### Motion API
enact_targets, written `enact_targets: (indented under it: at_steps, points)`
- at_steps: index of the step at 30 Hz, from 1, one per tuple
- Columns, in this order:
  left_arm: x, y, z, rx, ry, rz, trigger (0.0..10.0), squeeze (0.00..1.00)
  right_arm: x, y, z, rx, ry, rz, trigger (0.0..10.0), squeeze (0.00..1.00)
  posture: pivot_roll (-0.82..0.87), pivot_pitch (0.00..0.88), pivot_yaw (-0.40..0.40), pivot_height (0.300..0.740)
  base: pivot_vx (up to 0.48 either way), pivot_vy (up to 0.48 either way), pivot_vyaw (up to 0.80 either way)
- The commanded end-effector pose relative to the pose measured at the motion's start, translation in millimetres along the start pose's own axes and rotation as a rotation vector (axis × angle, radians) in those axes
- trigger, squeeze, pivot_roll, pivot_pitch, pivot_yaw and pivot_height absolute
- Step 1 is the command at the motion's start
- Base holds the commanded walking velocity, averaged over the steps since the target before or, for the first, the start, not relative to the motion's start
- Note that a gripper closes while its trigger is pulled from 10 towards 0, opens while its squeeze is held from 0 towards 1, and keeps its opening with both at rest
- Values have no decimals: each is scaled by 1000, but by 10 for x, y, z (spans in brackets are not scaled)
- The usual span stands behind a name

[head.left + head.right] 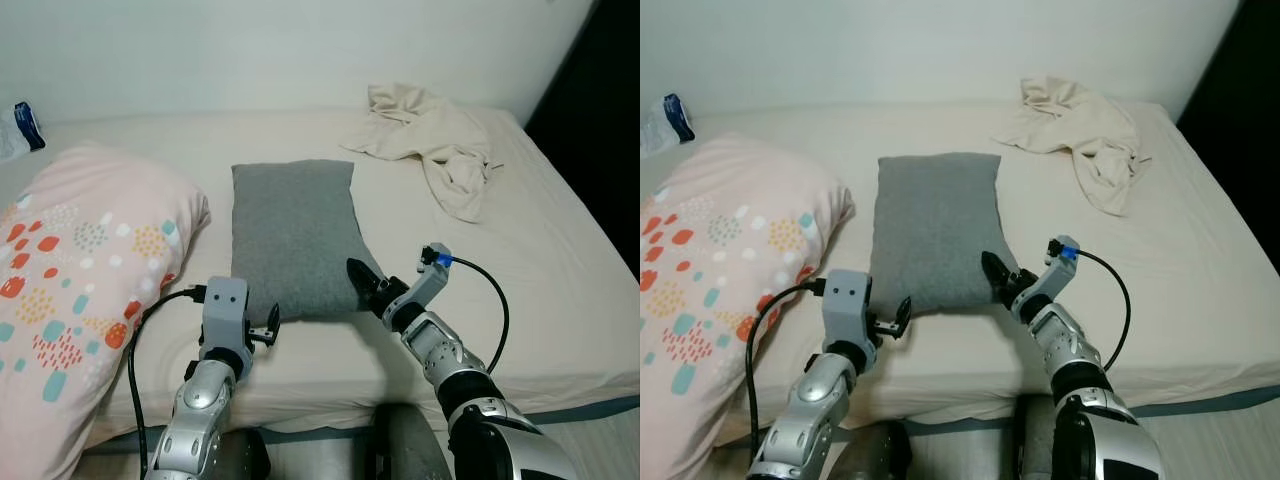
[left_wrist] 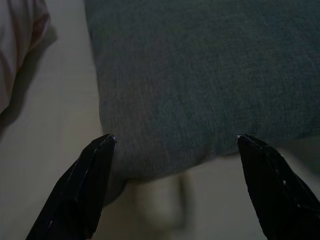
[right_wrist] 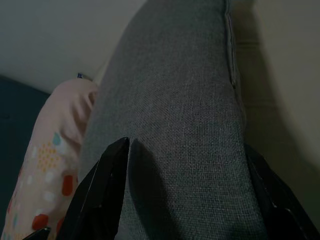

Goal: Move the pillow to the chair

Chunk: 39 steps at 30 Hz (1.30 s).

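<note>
The grey pillow (image 1: 293,237) lies flat on the bed (image 1: 560,260) (patterned pillow (image 1: 80,270) beside it), with left gripper (image 1: 264,327) and right gripper (image 1: 362,278) spread wide at its near corners, apparently to lift evenly.

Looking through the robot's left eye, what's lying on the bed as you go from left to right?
Patterned pink pillow → grey pillow, with the left hand and right hand at its near corners → crumpled cream cloth.
</note>
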<state>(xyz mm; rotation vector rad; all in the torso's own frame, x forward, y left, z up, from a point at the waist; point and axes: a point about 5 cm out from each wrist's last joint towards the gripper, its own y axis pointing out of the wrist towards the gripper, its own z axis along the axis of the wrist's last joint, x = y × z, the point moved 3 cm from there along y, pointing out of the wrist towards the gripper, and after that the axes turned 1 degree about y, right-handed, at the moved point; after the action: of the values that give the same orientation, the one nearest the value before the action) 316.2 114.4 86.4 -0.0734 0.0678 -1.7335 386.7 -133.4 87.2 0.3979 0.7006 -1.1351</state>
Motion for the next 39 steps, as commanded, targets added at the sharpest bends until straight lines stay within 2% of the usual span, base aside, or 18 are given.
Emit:
enact_targets:
  at_steps: [1, 2, 3, 9, 10, 11, 13, 14, 15, 23, 28, 33, 35, 36, 37, 38, 39]
  points:
    - [-39, 7, -32, -4, -5, 9, 10000, 0, 3, -13, 19, 8, -11, 5, 0, 0, 147, 142, 24, 621, 0, 0, 0]
    - [-32, 22, -27, -1, -6, 8, 10000, 0, -4, -9, 8, -5, -21, 9, 2039, 0, 147, 142, 23, 621, 0, 0, 0]
    - [-21, 37, -21, 3, -6, 6, 10000, 0, 9, -7, -20, -31, -37, -7, 10000, 0, 145, 142, 22, 621, 0, 0, 0]
    - [7, 49, -10, 10, -8, -1, 10000, 0, 168, -69, -165, -95, -74, -121, 10000, 0, 151, 149, 21, 621, 0, 0, 0]
    - [13, 40, -14, 11, -6, -4, 10000, 0, 220, -107, -238, -117, -83, -147, 10000, 1000, 162, 158, 28, 621, 0, 0, 0]
    - [13, 40, -14, 11, -6, -4, 10000, 0, 220, -107, -238, -117, -83, -147, 10000, 1000, 162, 158, 28, 621, 0, 0, 0]
    - [12, -2, -53, 1, 2, -10, 10000, 0, 323, -201, -418, -149, -45, -201, 10000, 1000, 170, 165, 34, 621, 0, 0, 0]
    - [12, -2, -53, 1, 2, -10, 10000, 0, 323, -201, -418, -149, -45, -201, 10000, 1000, 170, 165, 34, 621, 0, 0, 0]
    - [-1, -41, -76, -6, 9, -12, 10000, 0, 377, -270, -542, -171, -8, -224, 10000, 0, 182, 178, 44, 621, 0, 0, 0]
    - [-53, -161, -103, -25, 30, -20, 10000, 0, 530, -432, -748, -199, 20, -321, 10000, 0, 219, 230, 85, 621, 0, 0, 0]
    - [-64, -277, -108, -38, 39, -29, 10000, 0, 542, -443, -760, -177, 31, -338, 10000, 0, 256, 274, 121, 621, 0, 0, 0]
    - [-43, -479, -133, -73, 56, -50, 10000, 0, 540, -402, -561, -75, 39, -308, 10000, 0, 303, 335, 155, 621, 0, 0, 0]
    - [-43, -479, -133, -73, 56, -50, 10000, 0, 540, -402, -561, -75, 39, -308, 10000, 0, 303, 335, 155, 621, 0, 0, 0]
    - [-48, -549, -135, -86, 61, -52, 10000, 0, 558, -397, -443, -25, 35, -303, 10000, 0, 336, 364, 171, 621, 0, 0, 0]
    - [-48, -549, -135, -86, 61, -52, 10000, 0, 558, -397, -443, -25, 35, -303, 10000, 0, 336, 364, 171, 621, 0, 0, 0]
    - [-54, -610, -135, -97, 67, -55, 10000, 0, 613, -418, -304, 32, 36, -323, 10000, 0, 345, 369, 175, 621, 0, 0, 0]
    - [-56, -624, -136, -99, 68, -55, 10000, 0, 630, -426, -269, 47, 38, -330, 10000, 0, 345, 369, 175, 621, 0, 0, 0]
